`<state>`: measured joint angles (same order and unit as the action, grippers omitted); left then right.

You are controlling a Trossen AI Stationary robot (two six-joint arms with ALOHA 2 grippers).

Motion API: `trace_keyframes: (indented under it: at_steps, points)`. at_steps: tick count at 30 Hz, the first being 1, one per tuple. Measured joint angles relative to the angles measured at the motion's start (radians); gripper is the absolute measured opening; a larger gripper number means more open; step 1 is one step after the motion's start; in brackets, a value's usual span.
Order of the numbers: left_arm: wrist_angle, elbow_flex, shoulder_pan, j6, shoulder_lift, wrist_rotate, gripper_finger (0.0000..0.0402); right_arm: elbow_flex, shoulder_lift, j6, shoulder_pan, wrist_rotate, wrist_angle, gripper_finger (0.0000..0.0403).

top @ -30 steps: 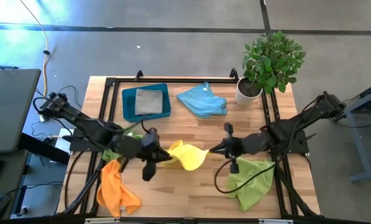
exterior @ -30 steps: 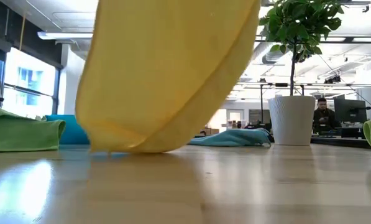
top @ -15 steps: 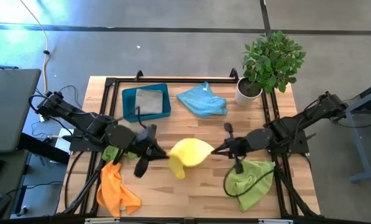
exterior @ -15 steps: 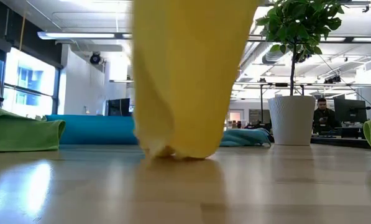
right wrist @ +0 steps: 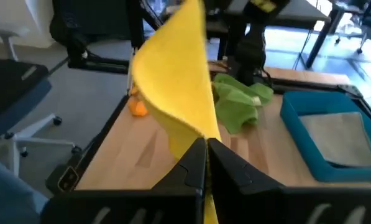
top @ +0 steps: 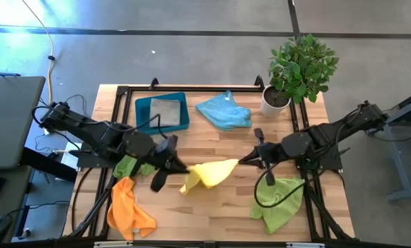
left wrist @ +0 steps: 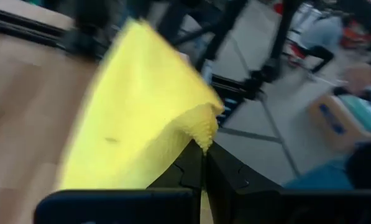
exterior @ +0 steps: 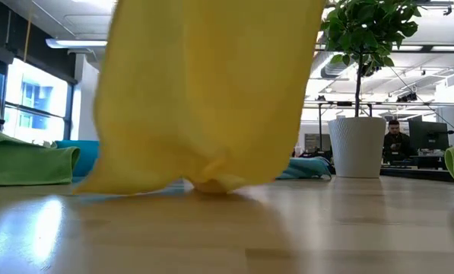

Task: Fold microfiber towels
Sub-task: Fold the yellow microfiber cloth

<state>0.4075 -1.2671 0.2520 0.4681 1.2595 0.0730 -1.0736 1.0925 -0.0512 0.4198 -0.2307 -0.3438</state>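
Two grippers, left gripper (top: 175, 164) and right gripper (top: 244, 160), each pinch a corner of the yellow towel (top: 206, 173), stretched mid-fold above the table (top: 226, 207); next, I judge, lay it flat.

In the low view the yellow towel (exterior: 211, 91) runs off the picture's upper edge, so both grippers are hidden there, and it covers much of the teal tray (exterior: 78, 158) and the light blue towel (exterior: 312, 166) behind it. The left wrist view is blurred by motion.
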Motion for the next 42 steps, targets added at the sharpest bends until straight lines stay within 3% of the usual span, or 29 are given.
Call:
trace_keyframes:
  at_steps: [12,14,17,19,21,24,26,27,31,34,38,42]
  points:
    - [0.11,-0.001,-0.13,-0.156,-0.05,-0.042,0.0001,-0.265,0.06,-0.211,-0.035,-0.054,-0.449,0.0]
    - [0.136,-0.001,-0.154,-0.227,-0.049,0.0,0.0001,-0.302,0.084,-0.187,-0.049,-0.081,-0.513,0.0]
    - [0.134,-0.001,-0.183,-0.331,-0.048,0.132,0.0001,-0.355,0.109,-0.16,-0.067,-0.263,-0.565,0.0]
    - [0.128,-0.001,-0.199,-0.327,-0.049,0.15,0.0001,-0.39,0.122,-0.188,-0.083,-0.255,-0.565,0.0]
    - [0.116,0.0,-0.211,-0.276,-0.051,0.021,0.0001,-0.423,0.132,-0.192,-0.095,-0.089,-0.571,0.0]
    - [0.074,-0.001,-0.216,-0.238,-0.055,-0.273,0.0001,-0.465,0.139,-0.167,-0.098,0.131,-0.583,0.0]
    - [0.04,-0.001,-0.215,-0.237,-0.055,-0.397,0.0001,-0.492,0.139,-0.133,-0.1,0.148,-0.592,0.0]
    - [0.017,-0.001,-0.217,-0.242,-0.055,-0.405,0.0001,-0.505,0.138,-0.119,-0.104,0.115,-0.594,0.0]
    - [-0.003,-0.001,-0.247,-0.337,-0.077,-0.249,0.0001,-0.534,0.138,-0.086,-0.123,-0.08,-0.607,0.0]
    - [0.01,-0.001,-0.277,-0.359,-0.094,-0.149,0.0001,-0.534,0.141,-0.08,-0.147,-0.094,-0.637,0.0]
    - [0.031,-0.001,-0.315,-0.424,-0.112,-0.091,0.0001,-0.534,0.171,-0.076,-0.171,-0.111,-0.695,0.0]
    - [0.037,-0.001,-0.35,-0.545,-0.114,-0.023,0.0001,-0.534,0.213,0.027,-0.205,-0.228,-0.718,0.0]
